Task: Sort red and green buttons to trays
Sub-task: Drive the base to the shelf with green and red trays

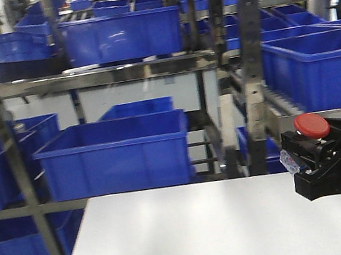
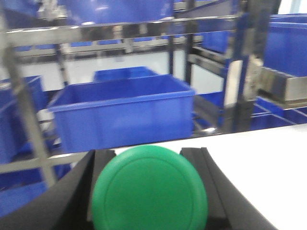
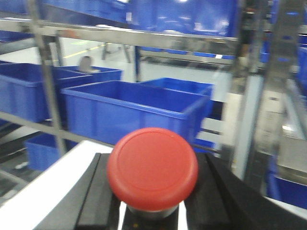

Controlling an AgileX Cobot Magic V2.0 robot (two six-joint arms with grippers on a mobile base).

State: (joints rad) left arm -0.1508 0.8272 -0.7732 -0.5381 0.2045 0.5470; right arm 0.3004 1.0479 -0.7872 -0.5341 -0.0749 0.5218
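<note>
The red button [image 1: 311,126] is held above the right side of the white table [image 1: 209,233], with my right gripper [image 1: 310,162] shut on its block body. In the right wrist view the red cap [image 3: 152,165] sits between the two black fingers [image 3: 96,191]. In the left wrist view the green button [image 2: 149,189] fills the space between black fingers [image 2: 213,184], with my left gripper [image 2: 149,206] shut on it. The front view shows only a sliver at its left edge where the left gripper is. Both trays are out of view.
Deep blue crates [image 1: 116,153] stand on a metal rack [image 1: 102,75] beyond the table's far edge, with more crates on the upper shelves [image 1: 121,34] and at the right [image 1: 319,68]. A steel upright [image 1: 249,67] rises close to the right gripper.
</note>
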